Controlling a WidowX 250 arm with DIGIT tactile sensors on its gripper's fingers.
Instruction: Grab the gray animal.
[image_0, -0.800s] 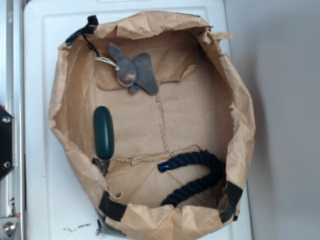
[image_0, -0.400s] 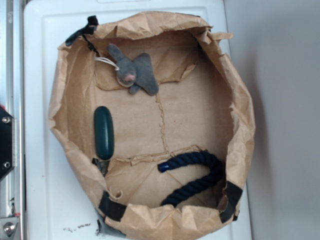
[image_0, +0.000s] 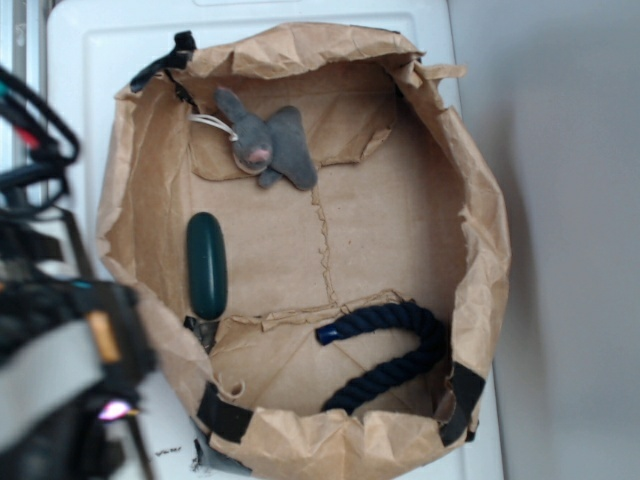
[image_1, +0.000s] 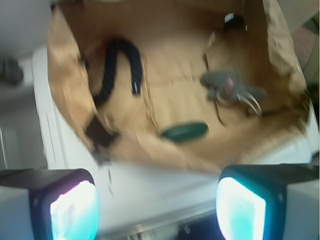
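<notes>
My end effector (image_1: 157, 200) hangs with its two fingers (image_1: 75, 205) spread wide and empty, above the white tabletop (image_0: 80, 130) just outside the crumpled brown paper bag (image_0: 480, 250). The gray animal (image_0: 265, 145) lies flat on the bag's floor near the far wall, its white string loop (image_0: 212, 123) trailing from its head; in the blurred wrist view it sits at upper right (image_1: 225, 85). A dark green oval object (image_0: 207, 265) rests beside the bag's left wall, well apart from the toy. A navy rope (image_0: 395, 350) curls in the near corner.
</notes>
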